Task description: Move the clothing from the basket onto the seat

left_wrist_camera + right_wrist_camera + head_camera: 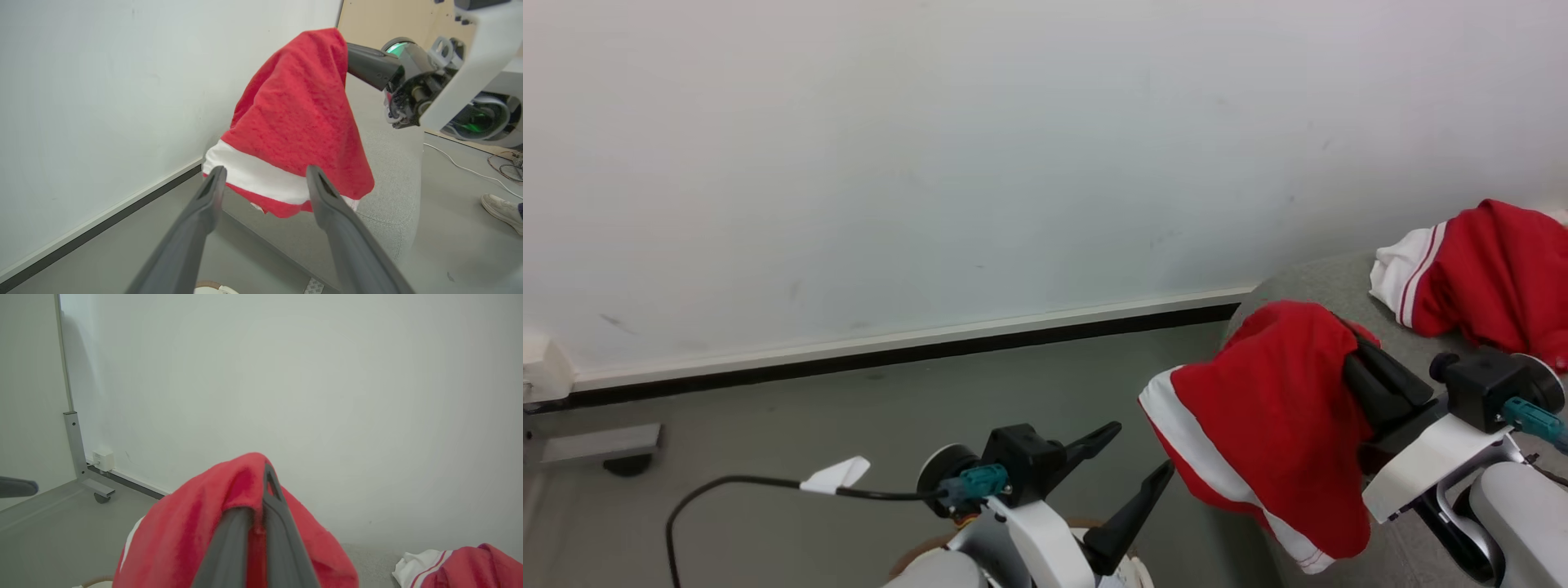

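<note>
Your right gripper [1364, 359] is pinching a red garment [1258, 408] between its closed fingers. The cloth is draping over the fingertips and hanging free below them, with its white band running along the lower hem. From the right wrist view you are looking down those two dark fingers [282, 522], which are pressing together with red fabric bunching around them. In the head view the garment is hanging at the rounded end of the grey seat [1315, 286], above the floor [809, 425] beside it. You cannot tell whether the cloth is brushing the upholstery. A second garment [1486, 269], red with a white striped panel, is lying crumpled on the seat further along, well apart from the one you are carrying. Your left gripper [1141, 447] is standing wide open and holding nothing, and its fingers are pointing toward the hanging cloth. In the left wrist view the white band is showing between the two spread fingertips, which are not touching it. A sliver of the basket [903, 562], with its tan rim, is peeking out at the bottom edge under your left arm. A black cable with a white tag [836, 475] is trailing from that wrist. At the right edge of the left wrist view a person's shoe [502, 208] is resting on the floor.
</note>
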`<state>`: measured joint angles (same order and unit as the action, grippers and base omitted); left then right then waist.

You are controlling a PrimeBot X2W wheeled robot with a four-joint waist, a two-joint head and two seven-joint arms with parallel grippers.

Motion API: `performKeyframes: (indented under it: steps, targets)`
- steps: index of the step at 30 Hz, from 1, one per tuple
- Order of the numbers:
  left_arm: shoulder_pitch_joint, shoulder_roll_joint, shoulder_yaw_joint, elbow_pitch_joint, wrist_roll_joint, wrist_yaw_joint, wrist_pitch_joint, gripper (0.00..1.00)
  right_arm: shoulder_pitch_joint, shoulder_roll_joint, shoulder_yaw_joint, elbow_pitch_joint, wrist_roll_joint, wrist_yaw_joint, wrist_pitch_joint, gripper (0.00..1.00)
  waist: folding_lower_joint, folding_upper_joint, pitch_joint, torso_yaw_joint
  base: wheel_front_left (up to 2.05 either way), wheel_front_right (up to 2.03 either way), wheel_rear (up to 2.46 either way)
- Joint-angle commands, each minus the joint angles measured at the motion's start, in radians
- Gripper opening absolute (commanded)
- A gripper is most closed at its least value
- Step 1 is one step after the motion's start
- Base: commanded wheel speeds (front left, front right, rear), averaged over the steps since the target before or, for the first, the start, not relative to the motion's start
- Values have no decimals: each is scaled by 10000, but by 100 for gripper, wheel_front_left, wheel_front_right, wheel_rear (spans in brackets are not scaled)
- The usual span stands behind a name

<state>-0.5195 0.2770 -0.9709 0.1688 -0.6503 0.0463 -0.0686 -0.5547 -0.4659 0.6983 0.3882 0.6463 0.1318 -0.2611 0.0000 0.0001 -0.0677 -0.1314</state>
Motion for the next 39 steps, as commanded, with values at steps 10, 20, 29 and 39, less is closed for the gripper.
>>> performKeyframes:
  steps: [10, 20, 29, 39]
  targets:
    - [-7, -32, -18, 59, 55, 32, -202, 100, 286, -310, -395, -198, -153, -24, -27, 0, 0, -1, 336, -1260, 0, 0, 0]
    - [-252, -80, -80, -17, 140, 51, -221, 100, 441, -310, -1018, -272, -98, -24, -27, 0, 0, -1, 816, -1916, 0, 0, 0]
    - [-940, 270, -131, -380, 487, -119, 59, 100, -473, 507, -3451, 747, -968, -23, -27, 0, 0, -1, 2396, -1615, 0, 0, 0]
    - [-2390, 543, 211, -770, 945, -372, -14, 100, -3635, 827, -7580, 2531, -2721, -24, 290, 0, 0, -1, 4870, -577, 0, 0, 0]
